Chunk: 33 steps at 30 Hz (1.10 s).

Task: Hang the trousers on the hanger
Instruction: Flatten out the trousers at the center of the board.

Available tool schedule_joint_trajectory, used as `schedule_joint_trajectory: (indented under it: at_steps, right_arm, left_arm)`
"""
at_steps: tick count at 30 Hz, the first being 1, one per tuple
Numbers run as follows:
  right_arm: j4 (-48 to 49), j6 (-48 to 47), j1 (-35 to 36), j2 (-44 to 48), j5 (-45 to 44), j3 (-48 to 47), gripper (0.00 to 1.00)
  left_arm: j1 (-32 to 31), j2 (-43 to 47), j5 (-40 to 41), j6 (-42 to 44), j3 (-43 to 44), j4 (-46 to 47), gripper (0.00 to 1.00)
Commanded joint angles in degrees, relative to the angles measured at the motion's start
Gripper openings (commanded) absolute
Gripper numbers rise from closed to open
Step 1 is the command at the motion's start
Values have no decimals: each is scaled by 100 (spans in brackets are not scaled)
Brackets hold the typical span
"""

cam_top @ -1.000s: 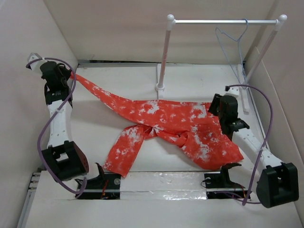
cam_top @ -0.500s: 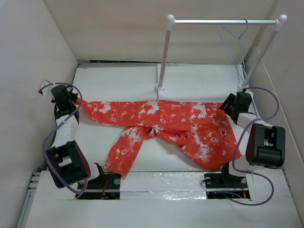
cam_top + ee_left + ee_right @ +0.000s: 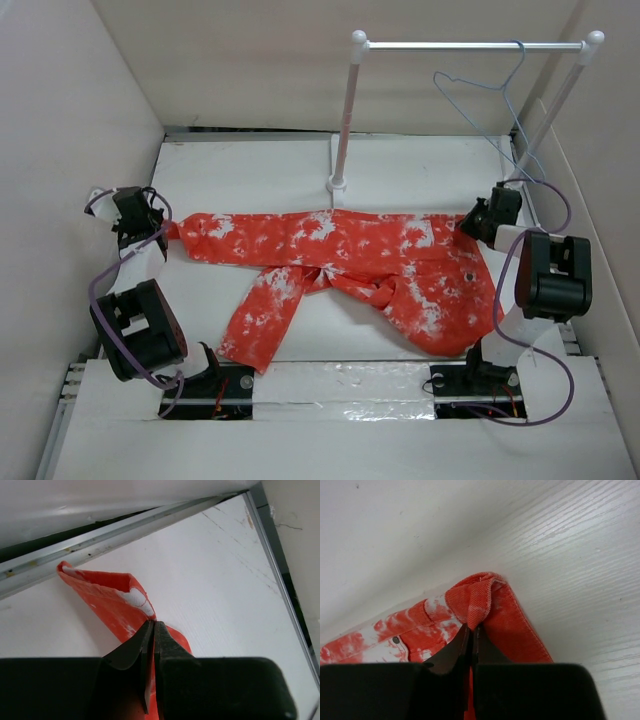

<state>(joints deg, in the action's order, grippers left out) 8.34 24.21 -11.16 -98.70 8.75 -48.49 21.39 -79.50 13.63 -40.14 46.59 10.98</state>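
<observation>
Top external view shows the trousers spread across the tabletop, likely soft and limp; the left hand pinches a leg cuff, the right hand the waist corner: sensible holds.

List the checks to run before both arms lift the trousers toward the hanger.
1. Left jaws shut on a leg end of the orange-red, white-blotched fabric trousers: ok.
2. Right jaws shut on the trousers' waist-end corner: ok.
3. Gripped leg stretched fairly straight between the two grips: ok.
4. Second leg gathered: not ok, it lies loose, trailing toward the arm bases.
5. Thin pale blue-grey wire hanger hooked on the white two-post rail stand: ok, near its right end.
6. Hanger steady enough to thread: cannot tell.
</observation>
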Motion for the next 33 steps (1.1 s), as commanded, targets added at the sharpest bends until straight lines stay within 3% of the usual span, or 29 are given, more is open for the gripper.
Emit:
schedule_joint_trajectory:
  at_steps: [1,5,9,13,20,25,28,31,32,33]
  right_arm:
    - [615,206,-105,297,127,137,0]
    - [1204,725,-307,1053,-5,454,0]
    - [916,998,-308,1572,-723,25,0]
    - [-119,771,-387,1582,-1472,-722,0]
    - [151,849,-580,1204,-1543,-784,0]
    - [-227,822,-651,1037,-1631,-1154,0]
    - [-149,849,-651,1080,-1631,-1207,0]
    - [-349,779,-651,1124,-1710,-1347,3]
    - [-377,761,-651,1133,-1693,-1365,7]
    - [-394,770,-599,1133,-1623,-1400,14]
  left_arm:
    - [15,181,-499,24,-45,448,0]
    - [15,216,-949,94,-44,860,0]
    - [15,242,-1423,24,17,1203,0]
    - [15,251,-1960,-90,377,1336,0]
    - [15,58,-1891,287,773,1205,0]
    - [15,-793,-1627,306,878,477,3]
    - [15,-1224,-1636,147,887,220,10]
    - [15,-1243,-1583,112,641,430,35]
    - [15,-1225,-1583,103,615,448,49]
    - [15,-1164,-1591,85,632,440,53]
